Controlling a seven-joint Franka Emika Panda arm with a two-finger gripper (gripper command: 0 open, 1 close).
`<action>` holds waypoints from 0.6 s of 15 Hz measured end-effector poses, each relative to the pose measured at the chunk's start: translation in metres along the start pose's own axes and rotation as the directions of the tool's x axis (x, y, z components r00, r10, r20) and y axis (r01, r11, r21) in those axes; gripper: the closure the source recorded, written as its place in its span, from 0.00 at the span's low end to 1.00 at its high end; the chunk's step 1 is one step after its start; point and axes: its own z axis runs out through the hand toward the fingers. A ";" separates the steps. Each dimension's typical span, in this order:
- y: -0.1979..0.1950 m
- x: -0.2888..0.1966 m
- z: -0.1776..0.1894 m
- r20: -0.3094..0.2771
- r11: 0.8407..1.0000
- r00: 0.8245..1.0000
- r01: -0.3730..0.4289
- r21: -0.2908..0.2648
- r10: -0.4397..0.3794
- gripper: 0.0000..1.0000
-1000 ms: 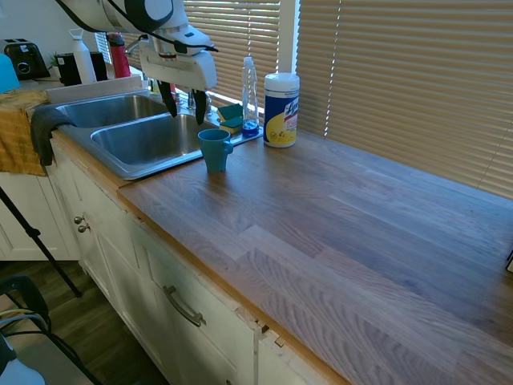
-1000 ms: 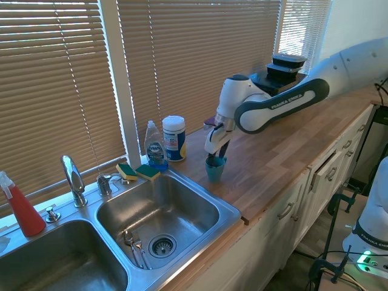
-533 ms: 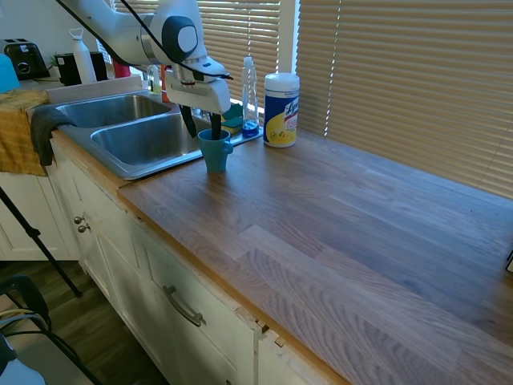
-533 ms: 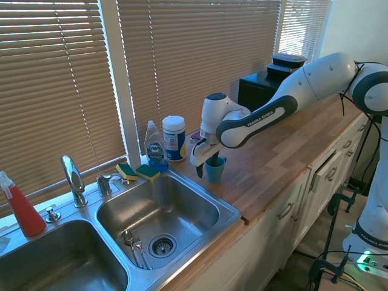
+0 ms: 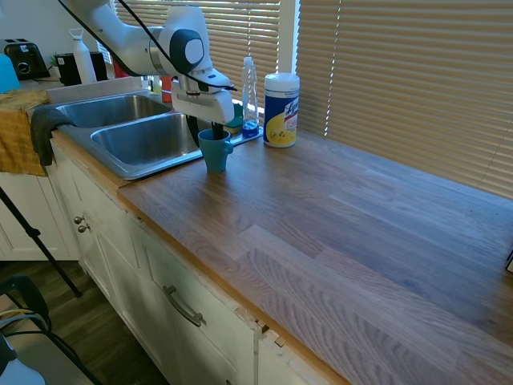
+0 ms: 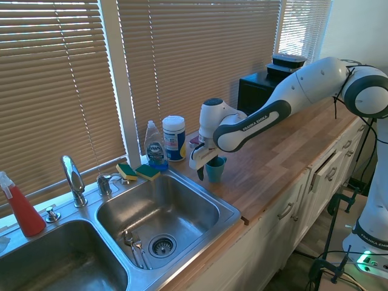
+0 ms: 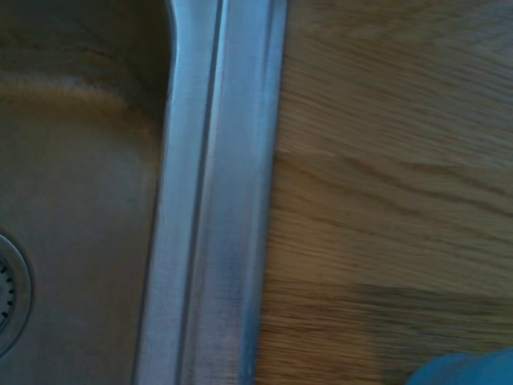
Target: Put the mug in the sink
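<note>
The small teal-blue mug (image 5: 214, 151) (image 6: 214, 169) stands upright on the wooden counter just right of the sink (image 5: 120, 166) (image 6: 231, 213), its handle away from the sink. My gripper (image 5: 206, 132) (image 6: 206, 168) is open and straddles the mug's sink-side wall. One finger dips inside the mug and the other hangs outside it, over the sink rim. The wrist view shows the sink rim (image 7: 210, 200) beside the wood and a blurred corner of the mug (image 7: 466, 370).
A white wipes canister (image 5: 281, 110) (image 6: 173, 138), a dish soap bottle (image 5: 250, 95) (image 6: 156, 146) and sponges (image 5: 232, 118) (image 6: 138, 171) stand behind the sink by the window. Utensils (image 6: 134, 245) lie in the near basin. The faucet (image 6: 73, 179) rises between the basins.
The gripper came from above the near basin over to the mug and lowered until one finger entered it. The mug has not moved.
</note>
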 end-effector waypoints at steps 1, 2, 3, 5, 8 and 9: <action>0.000 0.000 0.001 0.001 1.000 1.000 -0.002 -0.001 0.002 1.00; 0.001 -0.001 0.002 0.003 1.000 1.000 -0.003 -0.003 0.004 1.00; 0.001 -0.002 0.003 0.004 1.000 1.000 -0.006 -0.005 0.006 1.00; 0.001 -0.004 0.004 0.006 1.000 1.000 -0.011 -0.008 0.011 1.00; 0.003 -0.003 0.005 0.006 1.000 1.000 -0.014 -0.010 0.014 1.00; 0.003 -0.002 0.005 0.005 1.000 1.000 -0.015 -0.011 0.015 1.00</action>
